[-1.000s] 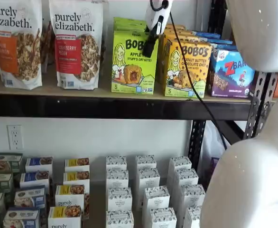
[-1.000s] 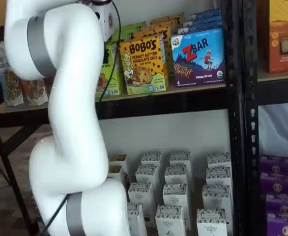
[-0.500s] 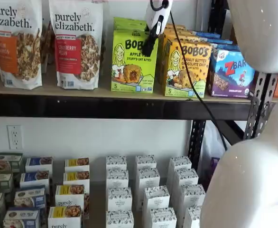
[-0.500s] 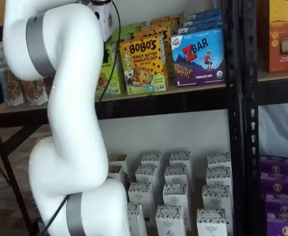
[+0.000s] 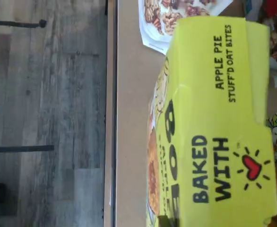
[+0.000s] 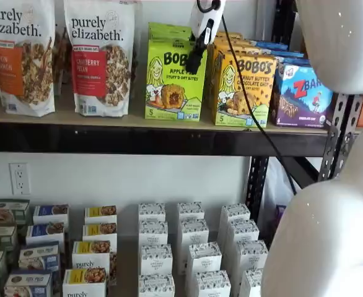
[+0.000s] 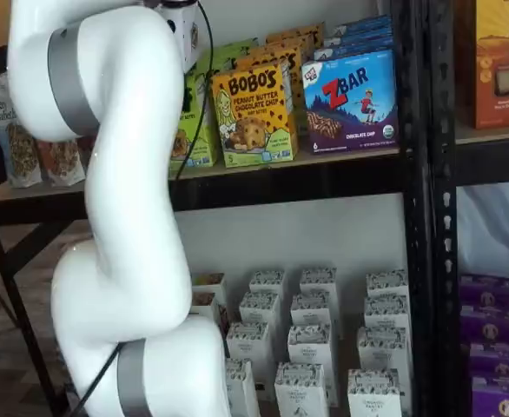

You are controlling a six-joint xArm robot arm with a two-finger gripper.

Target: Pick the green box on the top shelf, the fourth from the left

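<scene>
The green box [image 6: 172,86] stands on the top shelf [image 6: 76,116] between a granola bag and a yellow-orange Bobo's box. My gripper [image 6: 192,67] hangs in front of the box's upper right corner. Its white body is above and one black finger shape lies against the box face, with no gap showing. In a shelf view the arm [image 7: 124,174] covers most of the green box [image 7: 194,130]. The wrist view shows the box's top [image 5: 214,132] close up, reading "BAKED WITH" and "APPLE PIE STUFF'D OAT BITES", on the tan shelf board [image 5: 129,142].
The yellow-orange Bobo's peanut butter box [image 6: 243,90] stands close on the right, then a blue ZBar box [image 6: 302,93]. Two Purely Elizabeth granola bags [image 6: 101,55] stand on the left. Small white boxes [image 6: 194,253] fill the lower level. A black cable [image 6: 256,124] trails from the gripper.
The gripper has edged slightly upward in front of the green box. The box and the rest of the shelf look the same.
</scene>
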